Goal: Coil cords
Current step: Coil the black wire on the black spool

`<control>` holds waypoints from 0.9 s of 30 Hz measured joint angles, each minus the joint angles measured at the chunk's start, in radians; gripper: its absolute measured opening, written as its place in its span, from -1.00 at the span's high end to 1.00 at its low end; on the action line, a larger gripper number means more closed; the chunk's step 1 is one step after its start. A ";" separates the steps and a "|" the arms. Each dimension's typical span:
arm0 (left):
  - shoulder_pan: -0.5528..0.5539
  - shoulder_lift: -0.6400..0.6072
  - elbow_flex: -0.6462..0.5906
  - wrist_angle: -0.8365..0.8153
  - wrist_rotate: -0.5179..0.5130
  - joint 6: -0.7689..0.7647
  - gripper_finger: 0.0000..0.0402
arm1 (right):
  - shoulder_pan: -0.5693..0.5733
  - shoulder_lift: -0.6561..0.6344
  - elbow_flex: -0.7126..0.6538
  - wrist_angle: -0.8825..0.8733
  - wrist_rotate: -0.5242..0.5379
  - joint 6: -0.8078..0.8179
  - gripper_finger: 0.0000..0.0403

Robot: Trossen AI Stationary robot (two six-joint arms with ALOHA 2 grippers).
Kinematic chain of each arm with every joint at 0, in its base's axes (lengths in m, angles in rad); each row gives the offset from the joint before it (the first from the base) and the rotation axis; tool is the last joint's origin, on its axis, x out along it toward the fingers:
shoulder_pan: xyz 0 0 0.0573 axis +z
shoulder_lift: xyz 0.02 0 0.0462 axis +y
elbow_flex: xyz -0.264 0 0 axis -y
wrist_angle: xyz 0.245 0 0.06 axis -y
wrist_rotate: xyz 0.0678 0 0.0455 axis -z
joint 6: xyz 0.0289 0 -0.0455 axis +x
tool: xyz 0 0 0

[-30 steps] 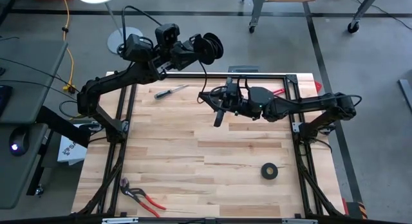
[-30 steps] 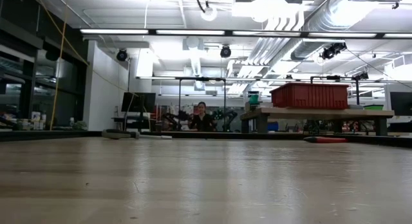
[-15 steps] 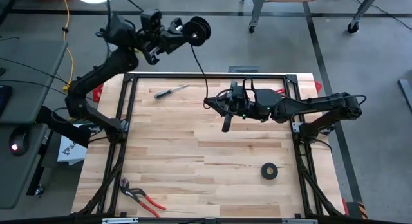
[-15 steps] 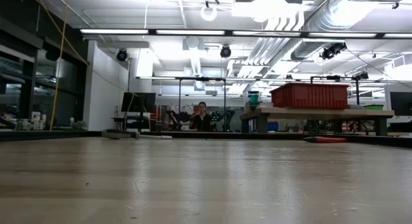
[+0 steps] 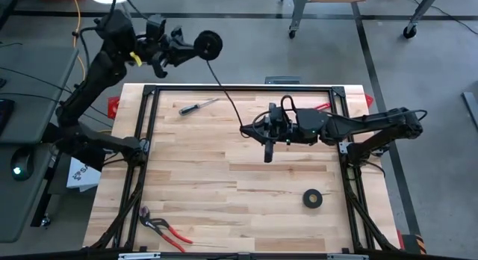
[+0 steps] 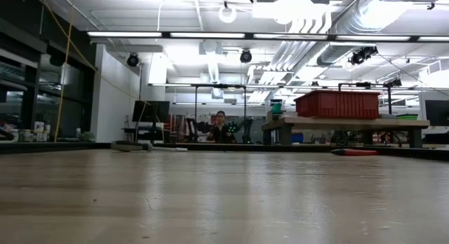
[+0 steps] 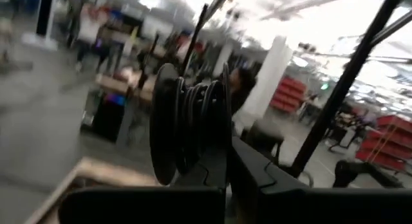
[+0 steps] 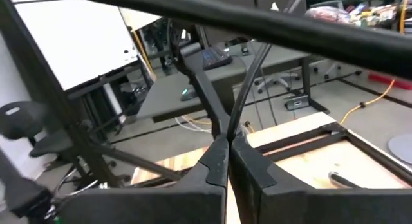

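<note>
The thin black cord is wound in several loops on a black spool (image 5: pixel 207 44), which also shows in the left wrist view (image 7: pixel 187 124). My left gripper (image 5: pixel 185 49) is shut on this spool, high beyond the table's far left corner. One strand of the cord (image 5: pixel 224 88) runs from the spool down to my right gripper (image 5: pixel 245 129). That gripper is shut on the strand above the far middle of the table. A short dark end (image 5: pixel 269 150) shows just by that gripper. Neither gripper shows in the low view. My left gripper holds the spool by the rim of one flange, between its two fingers (image 7: pixel 257 185). The spool is lifted clear and stands on edge, its flanges upright. The spool itself hides the exact place of contact. My right gripper pinches one strand of the cord (image 8: pixel 226 130) between its two shut fingers (image 8: pixel 212 166). The fingers lie across the strand, which bends sharply past them (image 8: pixel 248 69) and loops back over the gripper. The strand is clear of the table.
On the table lie a screwdriver (image 5: pixel 198 105) at the far left, a red-handled tool (image 5: pixel 321 107) at the far right, a black tape roll (image 5: pixel 312 199) at the near right and red pliers (image 5: pixel 164 228) at the near left. A yellow cable (image 5: pixel 77 36) hangs left of the table.
My left gripper has carried the spool toward the left and away past the table's far edge, turning as it went. My right gripper has gone a little toward the near and right edges, still shut on the cord. The strand between them has grown longer and straighter.
</note>
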 joint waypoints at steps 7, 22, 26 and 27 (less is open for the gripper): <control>0.006 -0.023 0.000 -0.301 0.105 0.006 1.00 | 0.001 -0.045 -0.001 -0.061 -0.030 0.004 1.00; -0.099 0.052 0.000 -0.714 0.110 0.155 1.00 | -0.032 -0.145 -0.001 -0.084 -0.039 -0.003 1.00; -0.157 0.095 0.000 -0.711 0.127 0.177 1.00 | -0.052 -0.149 -0.001 -0.094 -0.045 -0.011 1.00; -0.173 0.108 0.000 -0.708 0.144 0.179 1.00 | -0.059 -0.150 -0.001 -0.093 -0.046 -0.011 1.00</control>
